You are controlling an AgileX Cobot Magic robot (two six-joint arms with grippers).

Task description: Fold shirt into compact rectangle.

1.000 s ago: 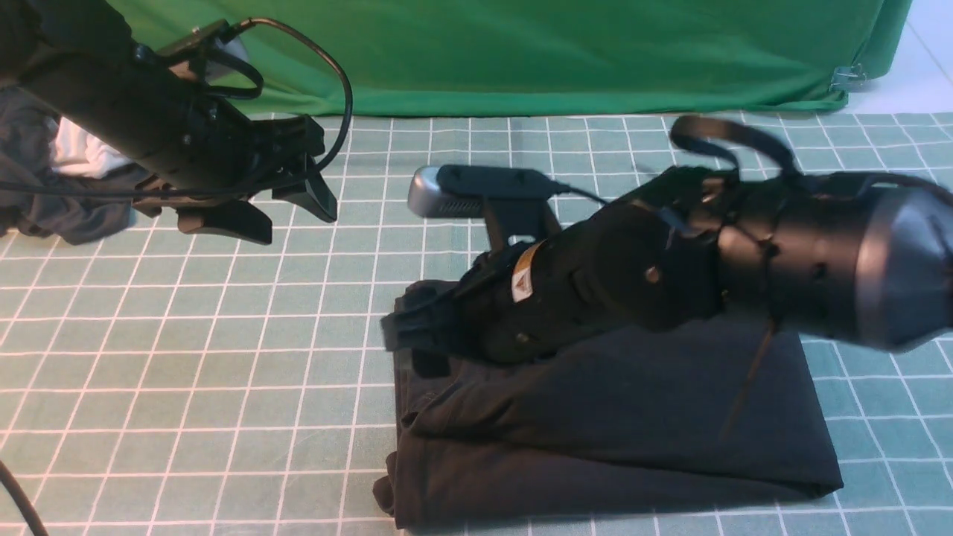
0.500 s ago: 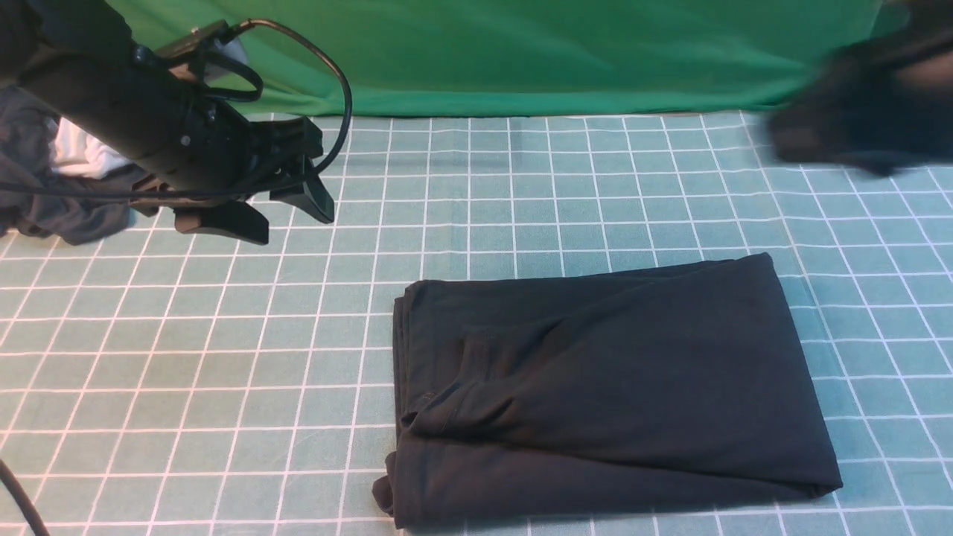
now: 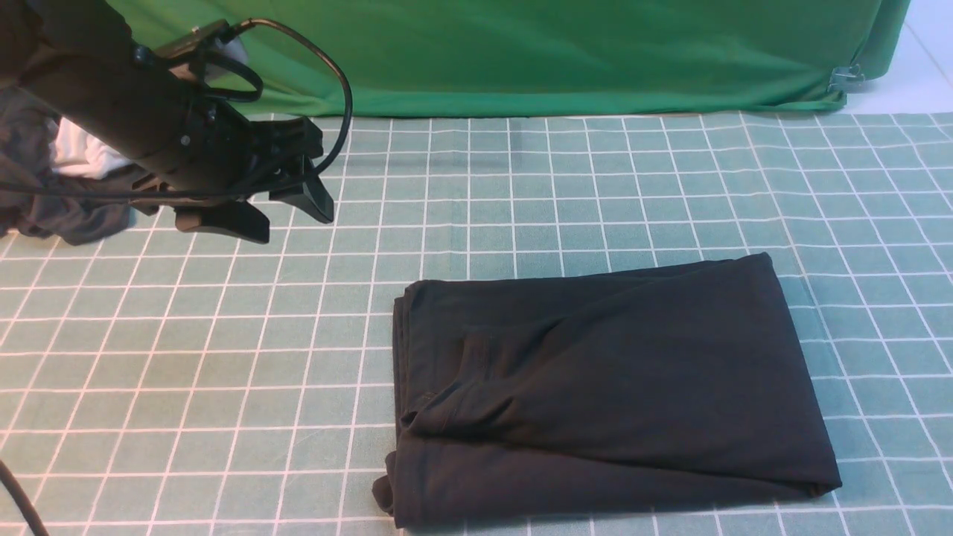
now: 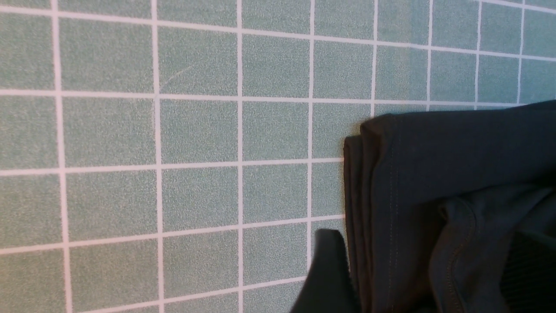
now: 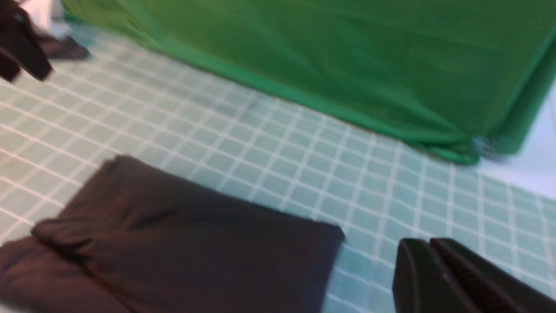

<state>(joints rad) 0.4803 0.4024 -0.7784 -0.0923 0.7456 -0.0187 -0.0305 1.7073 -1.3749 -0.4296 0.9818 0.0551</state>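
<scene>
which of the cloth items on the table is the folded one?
The black shirt, loosely and unevenly folded mid-table, clear of both grippers. The dark grey garment and white cloth lie crumpled together at the far left, behind the left gripper.

Front view forward over the shirt [image 3: 607, 387], also in both wrist views

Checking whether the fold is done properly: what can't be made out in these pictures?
- Shirt: chest logo and neck label hidden inside the folds, every view.
- Right claw: outside the front view; its wrist view is blurred.
- Left claw: one dark tip at the left wrist view's edge.
- Dark grey garment: cut off by the front view's left edge.
</scene>
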